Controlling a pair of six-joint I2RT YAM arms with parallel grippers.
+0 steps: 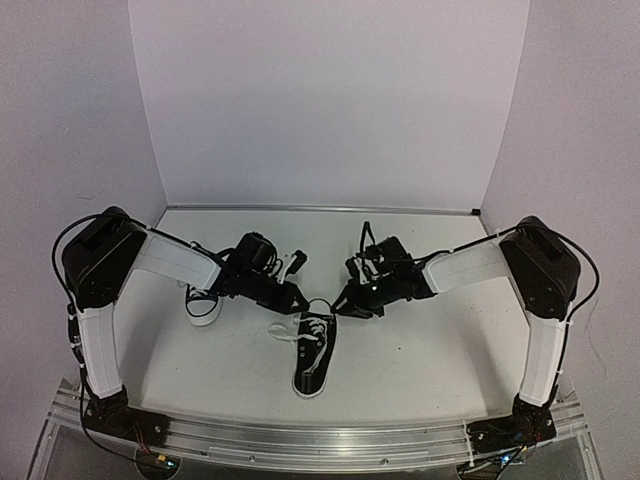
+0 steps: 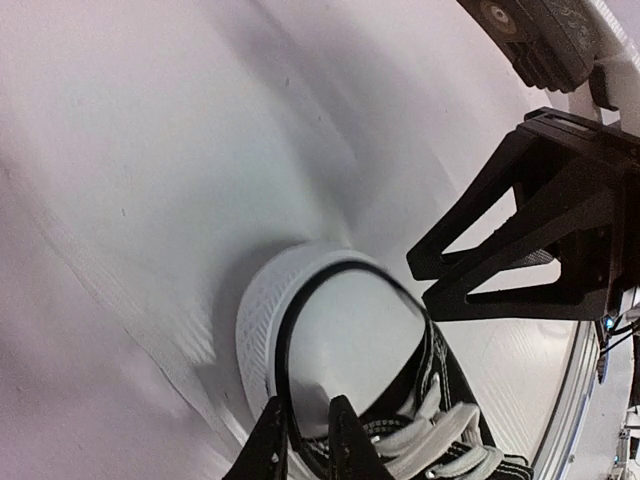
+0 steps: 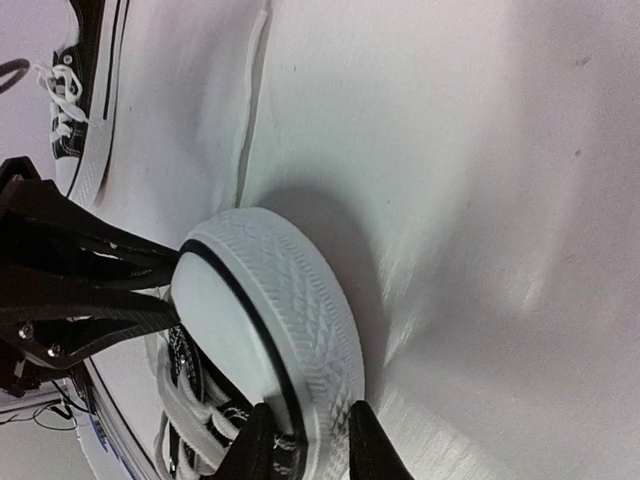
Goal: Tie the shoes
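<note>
Shoes, two black sneakers, are lying apart on the white table (image 1: 430, 350).

Left shoe (image 1: 203, 303): it is lying at the left, partly hidden under my left forearm in the top view.

Left gripper (image 2: 306, 405): I am reaching it in from the left to the middle shoe (image 1: 313, 355). Its jaws are standing narrow. One fingertip is showing on either side of the shoe's black upper, beside the white laces (image 2: 440, 450). I cannot tell whether they are pinching anything.

Middle shoe: it is lying between my two grippers, with its white toe cap (image 2: 340, 320) sitting close to both sets of fingertips.

Right gripper (image 3: 311, 410): I am reaching it in from the right, facing the left gripper and near it. Its jaws are likewise standing narrow. One fingertip is showing on either side of the ribbed white rubber edging (image 3: 310, 330) at the toe. Whether they are gripping that edging, a lace or nothing, I cannot tell.
</note>
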